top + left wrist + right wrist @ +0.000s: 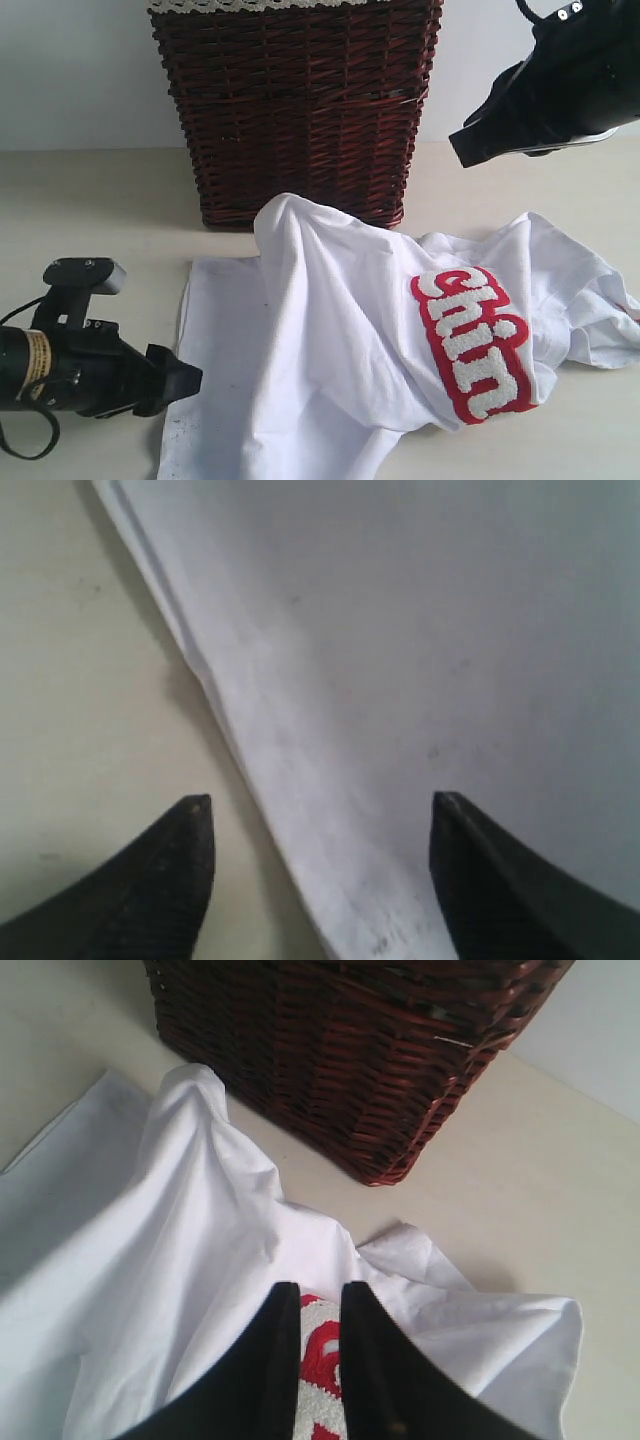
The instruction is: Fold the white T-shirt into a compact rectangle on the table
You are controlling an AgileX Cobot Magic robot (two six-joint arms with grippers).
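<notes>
Starting with what I couldn't see properly: the right claw (462, 142) was half cut off at the top corner of the exterior view. From that side I couldn't tell how its tips stood. Its own wrist camera showed the two fingers (275, 1360) pretty much together, with only a sliver between them and nothing in it. The left claw (320, 805) was easier, with its tips clearly apart and nothing pinched. The white T-shirt (330, 340) ran off the bottom and right edges of the exterior shot, so its full outline was anyone's guess. It was so bunched up that I couldn't pick out a sleeve or the collar. The fuzzy red-outlined lettering (472, 340) curled over a fold, so only part of it could be read.

The left claw sat low on the left, straddling the shirt's flat edge: one tip was over bare worktop (80, 680) and the other over cloth. The right claw hung up in the air well above the shirt, looking down on the lettering through that sliver.

The shirt lay crumpled on the pale beige worktop, flat on the left and humped in the middle and right. One peak poked up just in front of a dark red-brown wicker basket (300, 110), and I couldn't tell if they touched. The basket had a lace-trimmed liner (260, 5) at its rim, cut off by the frame. Behind it was a plain pale wall (70, 70).
</notes>
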